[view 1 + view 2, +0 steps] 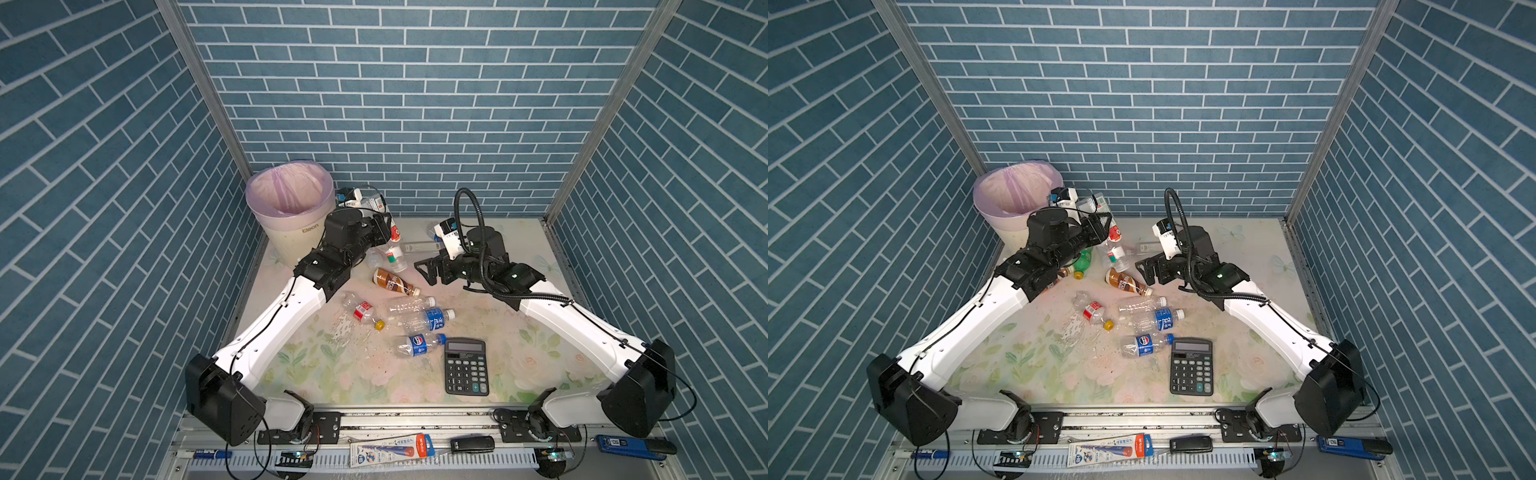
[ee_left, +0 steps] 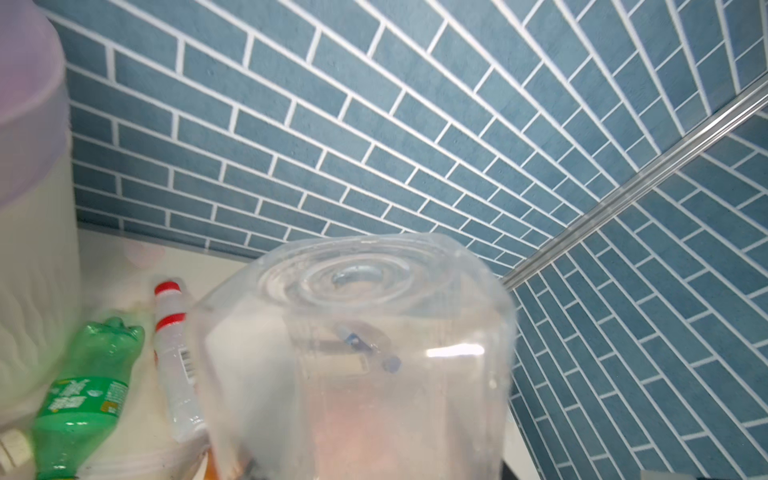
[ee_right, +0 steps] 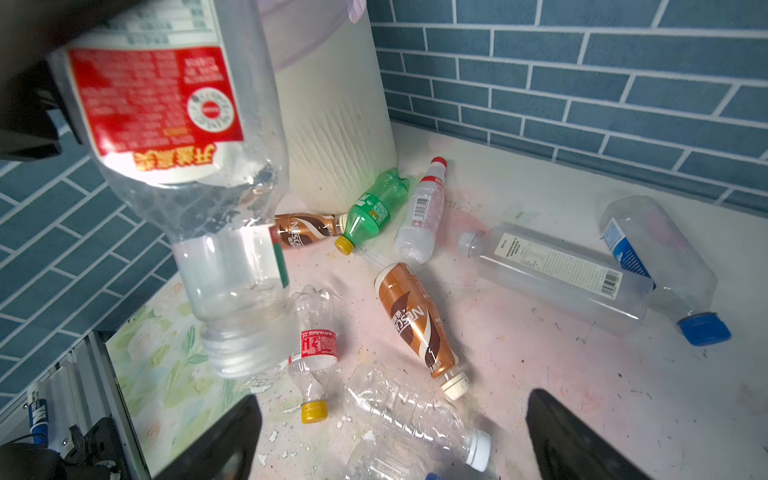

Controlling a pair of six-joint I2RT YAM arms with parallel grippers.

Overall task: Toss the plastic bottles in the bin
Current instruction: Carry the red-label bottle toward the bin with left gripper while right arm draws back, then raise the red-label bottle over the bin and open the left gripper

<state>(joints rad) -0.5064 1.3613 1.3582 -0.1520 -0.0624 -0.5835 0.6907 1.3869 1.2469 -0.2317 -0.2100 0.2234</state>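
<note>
Bin (image 1: 291,243) standing far left, lined with a pale bag. Left gripper (image 1: 381,227) clamping a clear red-labelled bottle (image 3: 166,124) — it is hanging cap-down, just right of the bin, above the table (image 1: 519,365). Right gripper (image 1: 426,270) hovering mid-table, jaws spread wide, holding nothing. Loose bottles (image 1: 415,305) lying scattered between the arms — green bottle (image 3: 370,212) lying at the bin's base.

Bright even light; wrist views blurred, edges bowed.
</note>
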